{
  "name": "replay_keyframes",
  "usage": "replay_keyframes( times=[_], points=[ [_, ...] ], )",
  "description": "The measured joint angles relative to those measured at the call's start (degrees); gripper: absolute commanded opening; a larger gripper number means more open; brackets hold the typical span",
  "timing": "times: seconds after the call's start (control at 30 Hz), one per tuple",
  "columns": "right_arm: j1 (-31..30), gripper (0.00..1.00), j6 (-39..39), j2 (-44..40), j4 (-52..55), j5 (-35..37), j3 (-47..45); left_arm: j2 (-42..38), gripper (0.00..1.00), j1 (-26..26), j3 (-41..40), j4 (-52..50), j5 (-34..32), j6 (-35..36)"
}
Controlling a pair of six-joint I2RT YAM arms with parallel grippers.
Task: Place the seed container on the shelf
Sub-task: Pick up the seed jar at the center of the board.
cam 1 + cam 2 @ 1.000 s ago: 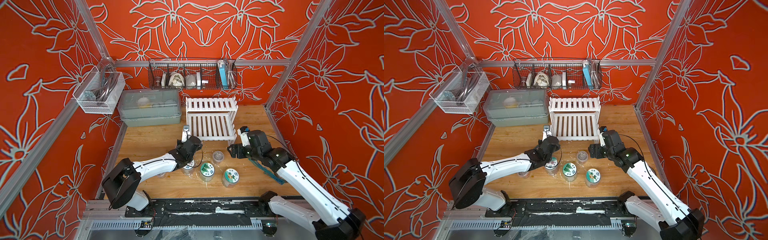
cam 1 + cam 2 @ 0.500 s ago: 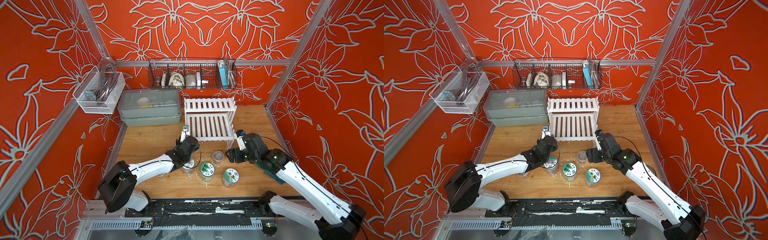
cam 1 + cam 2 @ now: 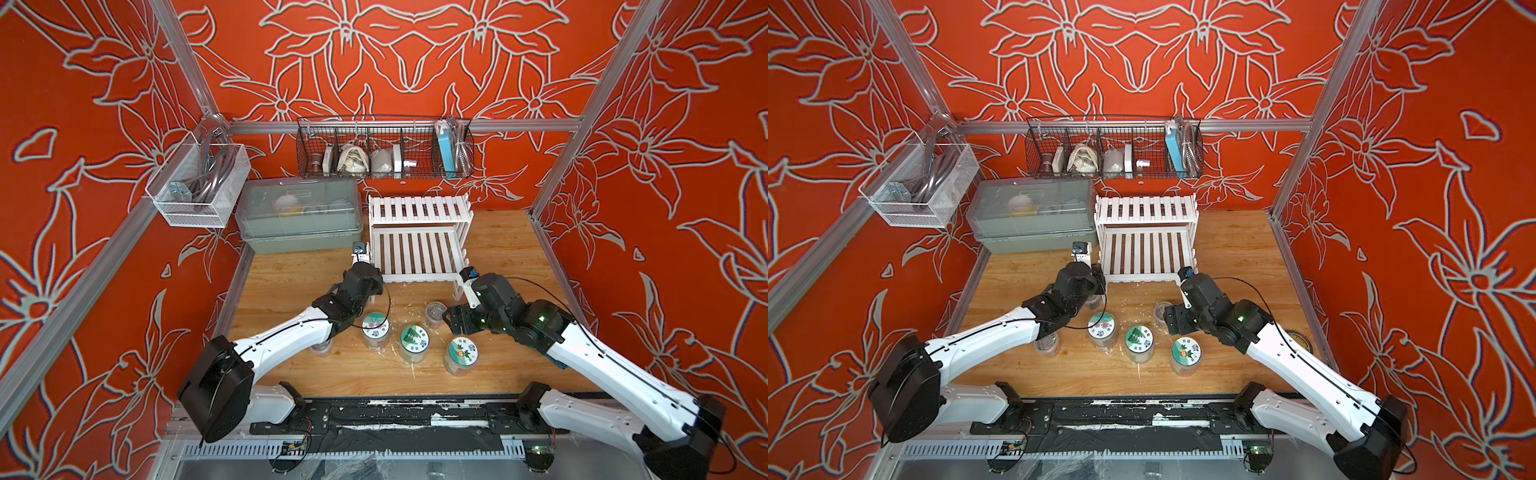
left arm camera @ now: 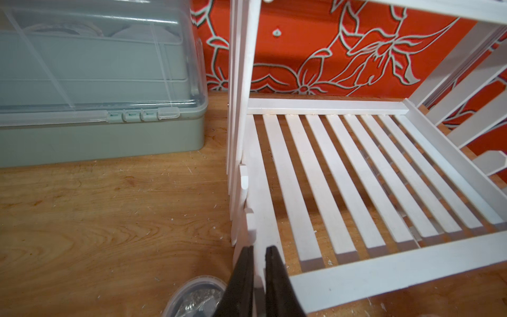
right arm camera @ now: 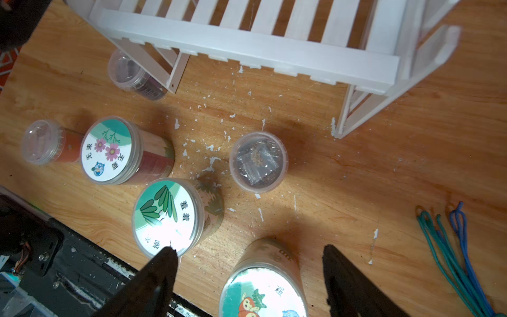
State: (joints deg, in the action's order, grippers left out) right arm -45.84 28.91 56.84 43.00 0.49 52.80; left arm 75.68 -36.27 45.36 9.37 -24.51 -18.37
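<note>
Stretches left arm (image 3: 286,336) toward 1 o'clock, left gripper (image 4: 259,270) jaws pinched nearly together. Angles right arm (image 3: 602,365) toward 10 o'clock, right gripper (image 5: 248,248) jaws spread wide.

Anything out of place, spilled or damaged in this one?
Yes. White flakes lie scattered on the table in front of the shelf, looking like chipped paint. Also, a small clear tub sits just outside the shelf's front left leg, not on a tier.

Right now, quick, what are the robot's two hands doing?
Left gripper: almost shut at the shelf edge; holding it cannot be told.
Right gripper: open, holding nothing.
</note>
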Motion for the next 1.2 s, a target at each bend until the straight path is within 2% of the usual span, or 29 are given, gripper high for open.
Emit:
replay_keyframes(
  times=[0.23, 0.43, 0.57, 0.73, 0.97, 1.2],
  points=[
    [-10.2, 0.86, 2.2, 2.1, -1.5, 2.3, -0.3, 1.5, 0.07, 2.0, 0.5, 1.3, 2.8, -0.7],
    [-15.4, 0.87, 3.5, 6.0, -3.2, 3.8, -0.3, 2.7, 0.09, 3.6, 1.9, 1.2, 5.4, -0.8],
    [-16.5, 0.87, 4.1, 6.8, -4.5, 4.2, -0.8, 2.6, 0.18, 3.7, 2.7, -0.7, 6.6, -0.4],
    [-17.2, 0.90, 4.5, 7.8, -5.7, 4.7, -1.0, -0.8, 0.36, 4.5, 3.8, -6.7, 9.5, 0.2],
    [-17.9, 0.93, 4.5, 9.4, -6.4, 5.0, -1.1, -14.7, 0.61, 7.6, 4.3, -16.7, 14.5, 0.7],
    [-18.4, 0.98, 4.5, 11.1, -8.5, 4.9, -1.5, -27.4, 0.84, 9.2, 1.0, -24.6, 19.2, 0.5]
  ],
)
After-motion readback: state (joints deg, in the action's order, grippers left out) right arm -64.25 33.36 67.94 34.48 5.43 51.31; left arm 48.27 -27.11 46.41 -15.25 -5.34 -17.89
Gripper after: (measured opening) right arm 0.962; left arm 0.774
